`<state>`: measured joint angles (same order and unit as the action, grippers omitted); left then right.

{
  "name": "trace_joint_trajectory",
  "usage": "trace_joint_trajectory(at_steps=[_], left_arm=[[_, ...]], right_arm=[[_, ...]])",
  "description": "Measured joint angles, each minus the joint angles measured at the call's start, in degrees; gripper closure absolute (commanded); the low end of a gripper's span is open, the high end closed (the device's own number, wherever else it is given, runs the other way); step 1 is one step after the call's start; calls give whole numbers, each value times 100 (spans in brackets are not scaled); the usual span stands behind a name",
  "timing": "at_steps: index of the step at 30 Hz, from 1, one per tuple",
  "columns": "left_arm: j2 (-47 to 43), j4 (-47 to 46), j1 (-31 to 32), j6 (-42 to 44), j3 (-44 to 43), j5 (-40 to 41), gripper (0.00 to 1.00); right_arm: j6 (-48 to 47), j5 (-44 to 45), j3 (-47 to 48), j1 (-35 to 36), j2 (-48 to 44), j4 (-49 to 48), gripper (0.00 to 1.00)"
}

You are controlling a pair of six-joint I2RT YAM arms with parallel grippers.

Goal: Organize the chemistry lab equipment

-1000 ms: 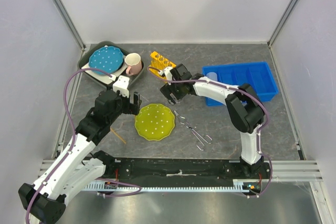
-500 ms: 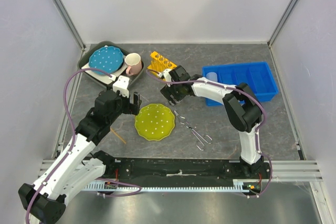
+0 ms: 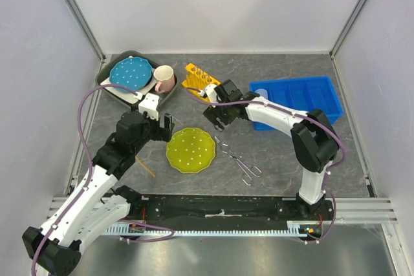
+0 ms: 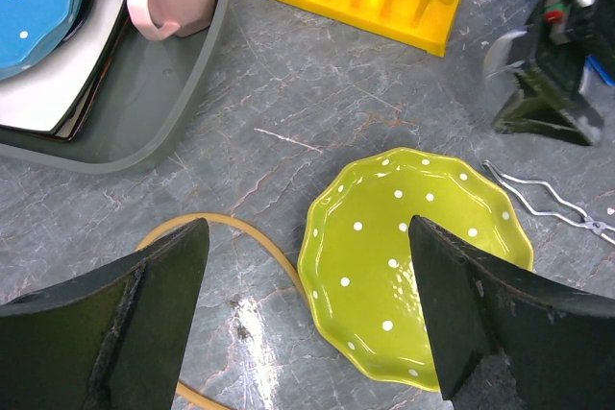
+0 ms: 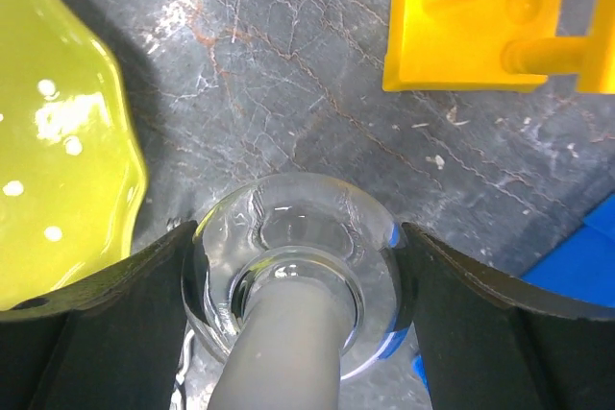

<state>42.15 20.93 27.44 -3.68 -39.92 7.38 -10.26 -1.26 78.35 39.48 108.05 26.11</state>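
The small clear glass flask with its white cap (image 5: 288,237) is held just above the grey marbled worktop (image 5: 269,74), neck pointing straight up. It is between the dotted yellow-green plate (image 5: 58,141) and the yellow test-tube rack (image 5: 480,45). The right pincer (image 5: 298,232) brackets its belly and grips it. The left pincer (image 4: 306,228) hangs wide apart, holding nothing.

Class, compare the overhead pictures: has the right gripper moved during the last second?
Yes. The right gripper has shifted slightly rightward, toward the blue plastic compartment bin.
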Motion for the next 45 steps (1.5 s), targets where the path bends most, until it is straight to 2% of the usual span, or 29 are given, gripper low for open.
trace_joint_trajectory(at_steps=[8, 12, 18, 23, 28, 30, 33, 40, 45], left_arm=[[-39, -2, 0, 2, 0, 0, 9], [-59, -2, 0, 2, 0, 0, 9], [-52, 0, 0, 2, 0, -2, 9], [-52, 0, 0, 2, 0, -2, 9], [-52, 0, 0, 2, 0, -7, 9], [-52, 0, 0, 2, 0, -7, 9], [-52, 0, 0, 2, 0, -7, 9], [31, 0, 0, 2, 0, -11, 9], [72, 0, 0, 2, 0, -9, 9]], right_arm=[[-249, -254, -249, -31, -879, 216, 71], [-332, -474, -282, -262, -1279, 417, 71], [-352, -640, -278, -1263, -1786, 570, 71], [-450, -629, -72, -2186, -1823, 791, 70], [-942, -664, 546, -2979, -1482, 1132, 68], [-1338, -713, 833, -3217, -1255, 1327, 64], [-2055, -953, 1283, -3464, -866, 1779, 63], [-3858, -1399, 2190, -3630, 245, 3150, 62], [-4651, -1449, 2284, -3611, 852, 3644, 60]])
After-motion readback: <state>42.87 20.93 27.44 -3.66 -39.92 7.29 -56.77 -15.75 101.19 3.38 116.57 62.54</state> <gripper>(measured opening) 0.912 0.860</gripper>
